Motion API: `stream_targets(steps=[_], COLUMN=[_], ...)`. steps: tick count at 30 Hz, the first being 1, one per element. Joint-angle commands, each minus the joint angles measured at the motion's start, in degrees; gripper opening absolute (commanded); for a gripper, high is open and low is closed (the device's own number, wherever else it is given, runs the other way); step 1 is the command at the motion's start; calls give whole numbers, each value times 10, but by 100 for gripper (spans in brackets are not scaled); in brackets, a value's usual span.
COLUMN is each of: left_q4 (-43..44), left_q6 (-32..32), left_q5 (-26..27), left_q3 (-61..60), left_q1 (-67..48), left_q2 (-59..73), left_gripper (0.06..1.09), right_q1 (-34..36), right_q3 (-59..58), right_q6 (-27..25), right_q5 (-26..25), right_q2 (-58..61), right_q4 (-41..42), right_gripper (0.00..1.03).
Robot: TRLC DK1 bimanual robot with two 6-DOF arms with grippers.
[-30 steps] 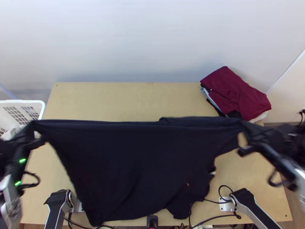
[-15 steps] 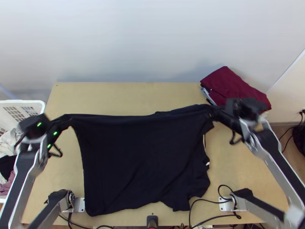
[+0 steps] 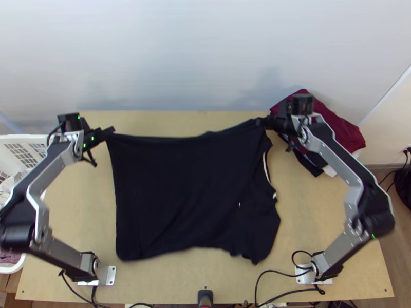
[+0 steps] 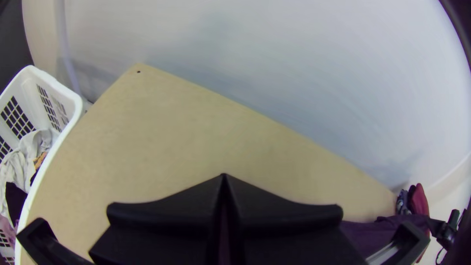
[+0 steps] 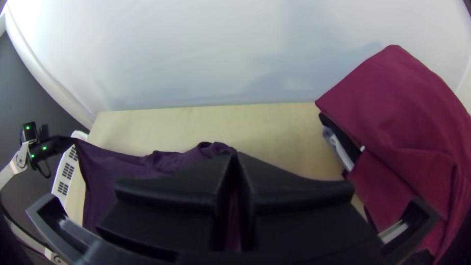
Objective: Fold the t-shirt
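A black t-shirt (image 3: 190, 195) is stretched between both grippers, its lower part spread toward the table's near edge. My left gripper (image 3: 110, 132), at the table's far left, is shut on its upper left corner. At the far right, beside the clothes pile, my right gripper (image 3: 261, 122) is shut on the other upper corner. In the left wrist view the left gripper (image 4: 224, 179) has its fingertips together, with cloth between the fingers lower down. The right wrist view has the right gripper (image 5: 234, 157) likewise closed, with the t-shirt (image 5: 117, 169) running off toward the left arm.
A pile of folded clothes with a dark red one (image 3: 329, 123) on top lies at the table's far right corner. The white basket (image 3: 31, 137) with clothes stands beyond the left edge. Cables (image 3: 277, 272) lie near the front edge. Bare wood (image 3: 180, 120) shows along the far edge.
Both grippers have moved away toward the table's far edge and closer together, drawing the t-shirt with them. Its near hem has slid up from the front edge.
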State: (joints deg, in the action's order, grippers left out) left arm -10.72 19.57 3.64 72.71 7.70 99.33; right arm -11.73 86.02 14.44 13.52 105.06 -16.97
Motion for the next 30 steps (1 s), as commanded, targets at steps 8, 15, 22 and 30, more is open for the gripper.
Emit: stream_targets(steps=[8, 15, 22, 30], left_q4=[-2, -18, -45, -115], left_q6=[24, 27, 24, -59], left_q5=[0, 12, 12, 13], left_q3=[167, 176, 201, 198], left_q1=[16, 28, 54, 52], left_q2=[168, 170, 132, 9], left_gripper=[11, 88, 102, 102], right_q1=[13, 11, -5, -21], right_q3=[241, 354, 386, 344], right_q6=[81, 117, 127, 115], right_q5=[-9, -10, -10, -10], right_q2=[204, 256, 203, 47], right_q4=[-60, -170, -236, -327], right_gripper=[3, 45, 84, 88])
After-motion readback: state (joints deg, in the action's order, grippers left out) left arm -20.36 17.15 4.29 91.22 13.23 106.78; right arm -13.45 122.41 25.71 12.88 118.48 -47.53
